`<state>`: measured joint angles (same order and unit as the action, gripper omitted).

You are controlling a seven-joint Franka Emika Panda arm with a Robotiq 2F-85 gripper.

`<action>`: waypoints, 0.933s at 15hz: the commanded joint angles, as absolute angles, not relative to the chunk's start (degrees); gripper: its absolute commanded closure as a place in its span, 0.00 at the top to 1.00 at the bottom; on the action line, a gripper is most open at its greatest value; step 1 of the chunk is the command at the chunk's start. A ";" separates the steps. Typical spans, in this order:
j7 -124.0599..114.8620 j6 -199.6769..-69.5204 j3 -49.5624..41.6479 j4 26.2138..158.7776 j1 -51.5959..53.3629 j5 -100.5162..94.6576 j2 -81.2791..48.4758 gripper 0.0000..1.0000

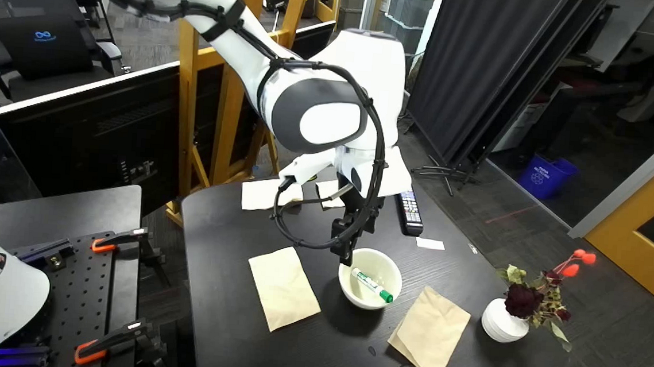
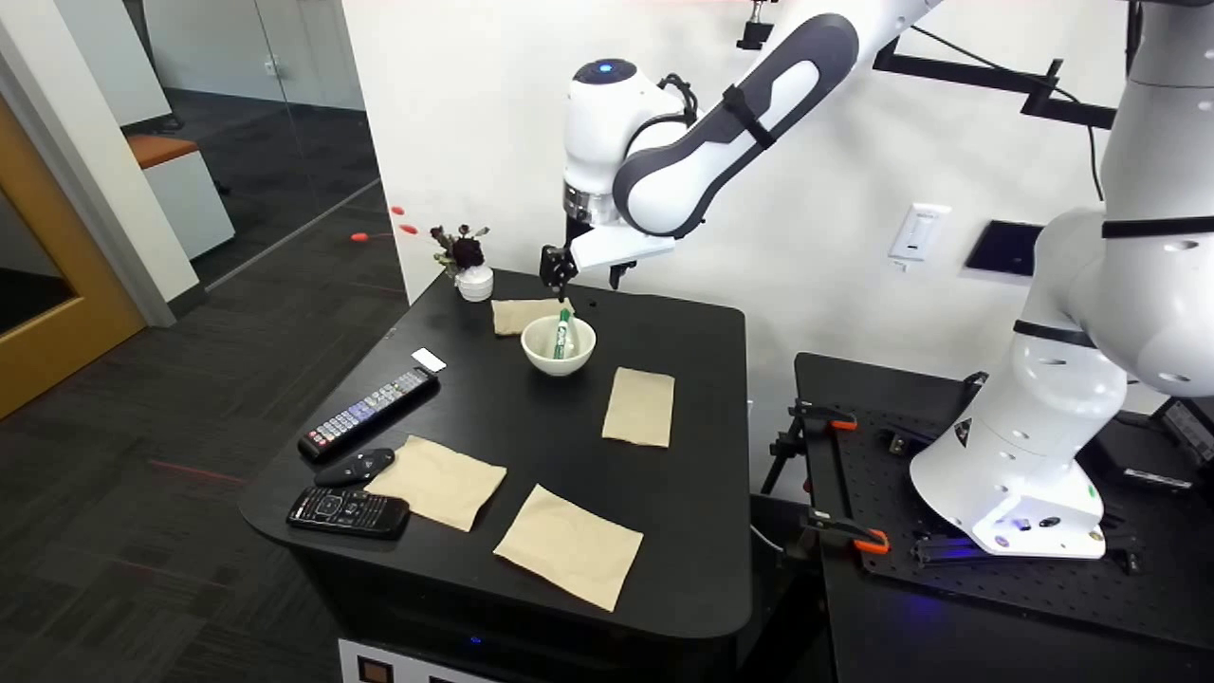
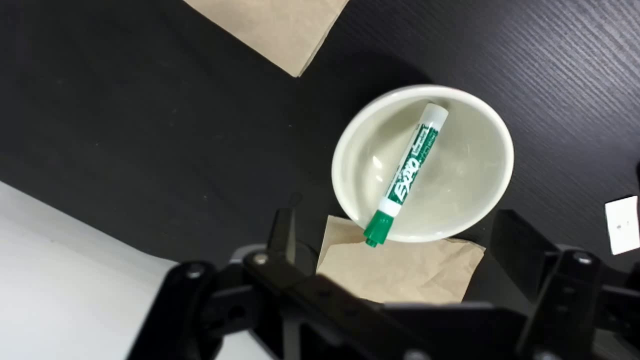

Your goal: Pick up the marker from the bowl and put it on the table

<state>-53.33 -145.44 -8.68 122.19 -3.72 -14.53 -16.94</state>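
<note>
White wall (image 2: 455, 114) runs along one edge of the black counter (image 2: 541, 432); the hand (image 3: 395, 220) hangs above, jaws spread apart. Toward that edge sits the bowl (image 3: 460, 175), holding the marker (image 3: 407, 172), probably light, stiff and slippery (smooth barrel), best pinched mid-length.

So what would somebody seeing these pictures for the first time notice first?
Probably the big white arm arching over the table in both exterior views. The wrist view would then pull the eye to the green-and-white marker lying slantwise in the bowl, with the jaws open nearby. The red-tipped flowers in a white pot near the table's edge might come next.
</note>
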 commanded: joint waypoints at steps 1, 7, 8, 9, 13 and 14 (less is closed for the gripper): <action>-55.77 -148.69 -10.29 121.47 -2.07 -12.09 -19.77 1.00; -59.54 -153.39 -12.56 120.09 -0.32 -10.25 -24.13 1.00; -59.43 -153.59 -12.84 120.13 -0.29 -9.82 -24.38 0.90; -59.50 -154.00 -13.24 120.19 -0.14 -9.49 -24.75 0.83; -59.00 -154.12 -14.25 119.42 -0.23 -7.97 -26.54 0.69; -58.77 -154.38 -14.37 119.01 -0.44 -7.57 -27.18 0.71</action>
<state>-58.75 -153.09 -13.19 120.68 -0.95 -9.52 -25.15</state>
